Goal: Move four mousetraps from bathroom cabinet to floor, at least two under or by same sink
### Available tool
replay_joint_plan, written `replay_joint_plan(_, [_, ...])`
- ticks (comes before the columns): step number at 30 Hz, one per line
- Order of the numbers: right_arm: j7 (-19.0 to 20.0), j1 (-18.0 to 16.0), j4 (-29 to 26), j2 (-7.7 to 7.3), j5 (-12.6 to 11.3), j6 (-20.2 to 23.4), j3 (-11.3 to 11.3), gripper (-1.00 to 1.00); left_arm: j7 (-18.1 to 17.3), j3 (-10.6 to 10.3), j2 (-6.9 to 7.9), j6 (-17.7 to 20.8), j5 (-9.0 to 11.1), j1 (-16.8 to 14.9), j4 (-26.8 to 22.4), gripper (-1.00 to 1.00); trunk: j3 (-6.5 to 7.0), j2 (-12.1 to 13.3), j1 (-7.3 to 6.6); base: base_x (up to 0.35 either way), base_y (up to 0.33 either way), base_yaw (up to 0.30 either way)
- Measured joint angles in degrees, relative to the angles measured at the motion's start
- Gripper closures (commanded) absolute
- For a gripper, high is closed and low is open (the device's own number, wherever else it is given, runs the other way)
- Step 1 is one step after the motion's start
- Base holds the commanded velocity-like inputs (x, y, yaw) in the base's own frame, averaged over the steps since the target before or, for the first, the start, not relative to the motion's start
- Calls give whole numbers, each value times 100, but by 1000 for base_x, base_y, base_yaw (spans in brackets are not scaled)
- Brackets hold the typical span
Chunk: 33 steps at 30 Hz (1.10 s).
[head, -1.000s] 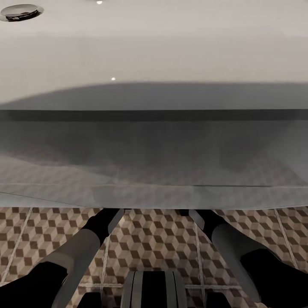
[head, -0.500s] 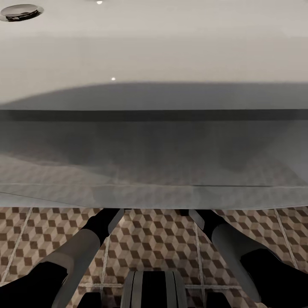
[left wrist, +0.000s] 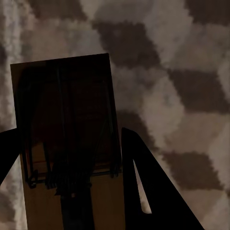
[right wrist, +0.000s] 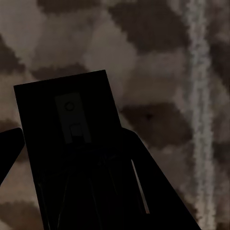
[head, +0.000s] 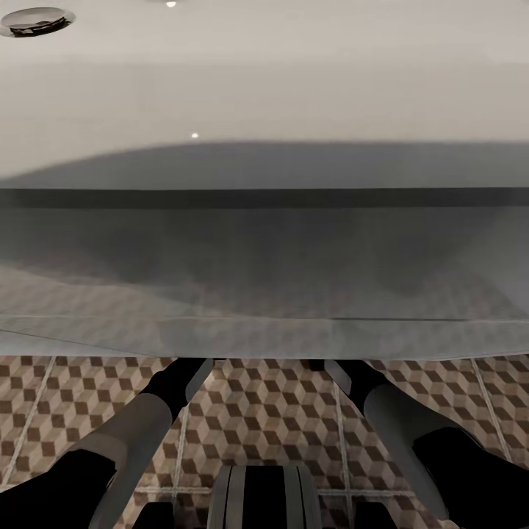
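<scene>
- Left end effector point(left wrist: 67, 182): closed on a mousetrap point(left wrist: 64, 124) above the bathroom floor point(left wrist: 182, 96).
- Right end effector point(right wrist: 72, 177): grips a second, shadowed mousetrap point(right wrist: 67, 124).
- Both arms reach under the sink point(head: 264, 88).

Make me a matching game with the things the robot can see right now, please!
Things:
1. mousetrap in the left wrist view
2. mousetrap in the right wrist view
3. floor
4. drain

Descriptions:
A. round and shiny metal, at the far corner of a pale surface
B. covered in a brown, beige and white cube pattern
C. almost black in shadow, with a small pale plate on it, between the right gripper's fingers
D. tan wood showing at its near end, between the left gripper's fingers

Pairs: 1-D, 2-C, 3-B, 4-A
</scene>
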Motion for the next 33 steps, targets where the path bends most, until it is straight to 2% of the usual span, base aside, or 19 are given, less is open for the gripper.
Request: replay_joint_plan(33, [2,1,-13,-3,-35,-17,-47,100,1,-16,-2,8,-33,4,-42,100,-12,0,0,0,0,7])
